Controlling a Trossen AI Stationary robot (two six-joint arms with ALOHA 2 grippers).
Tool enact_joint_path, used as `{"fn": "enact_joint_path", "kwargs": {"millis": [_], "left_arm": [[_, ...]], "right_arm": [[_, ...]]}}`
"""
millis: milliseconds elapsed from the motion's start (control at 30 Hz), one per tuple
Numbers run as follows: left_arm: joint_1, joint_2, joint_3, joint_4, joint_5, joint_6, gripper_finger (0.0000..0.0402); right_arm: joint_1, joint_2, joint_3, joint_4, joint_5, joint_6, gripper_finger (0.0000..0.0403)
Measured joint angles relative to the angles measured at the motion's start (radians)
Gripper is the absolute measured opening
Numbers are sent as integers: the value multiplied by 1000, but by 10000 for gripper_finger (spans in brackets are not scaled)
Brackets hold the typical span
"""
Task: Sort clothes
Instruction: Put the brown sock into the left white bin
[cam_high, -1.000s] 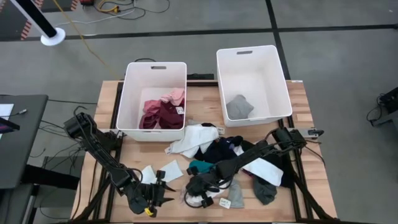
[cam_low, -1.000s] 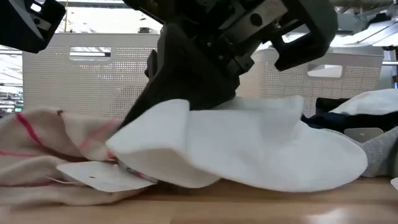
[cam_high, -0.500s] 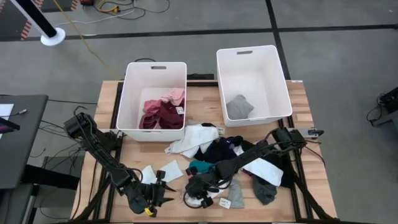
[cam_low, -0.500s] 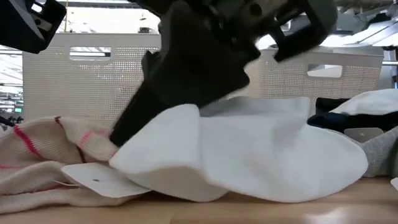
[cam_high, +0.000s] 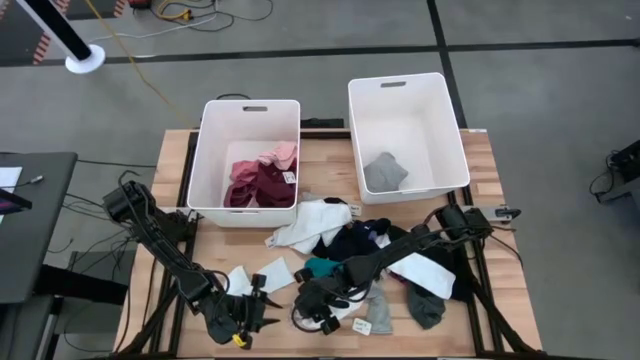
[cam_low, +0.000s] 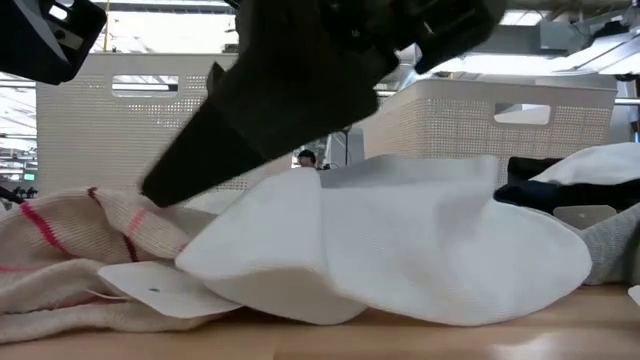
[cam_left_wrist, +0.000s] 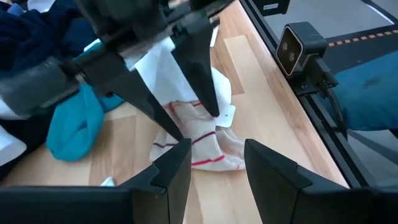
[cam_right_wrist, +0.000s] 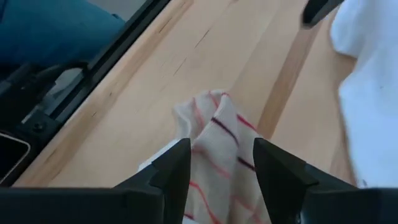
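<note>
A cream sock with red stripes lies on the table near its front edge, with a paper tag beside it. It is bunched into a small peak. My right gripper is open, one finger on each side of that peak, pointing slantwise down. A white garment lies right next to the sock, at the edge of the clothes pile. My left gripper waits open at the table's near left, holding nothing and pointing at the sock. My right gripper stands astride the striped sock's raised fold, coming slantwise from above. Whether its fingertips touch the cloth, I cannot tell. The sock lies slack on the table.
The left white bin holds maroon and pink clothes. The right bin holds a grey piece. A teal garment lies by the pile. A small camera stands at the table's front edge.
My right gripper has opened and let go of the cloth it pinched, and its fingers have risen slightly. The striped sock and the white garment have settled on the table.
</note>
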Motion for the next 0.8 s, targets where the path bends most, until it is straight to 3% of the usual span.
{"fn": "enact_joint_path", "kwargs": {"millis": [233, 533, 800], "left_arm": [[4, 0, 1, 26, 6, 24, 144], [4, 0, 1, 24, 7, 34, 144], [3, -3, 1, 22, -52, 71, 144]], "right_arm": [[-5, 18, 12, -7, 14, -12, 142], [-4, 19, 16, -4, 17, -89, 16], [23, 18, 126, -120, 118, -181, 4]]}}
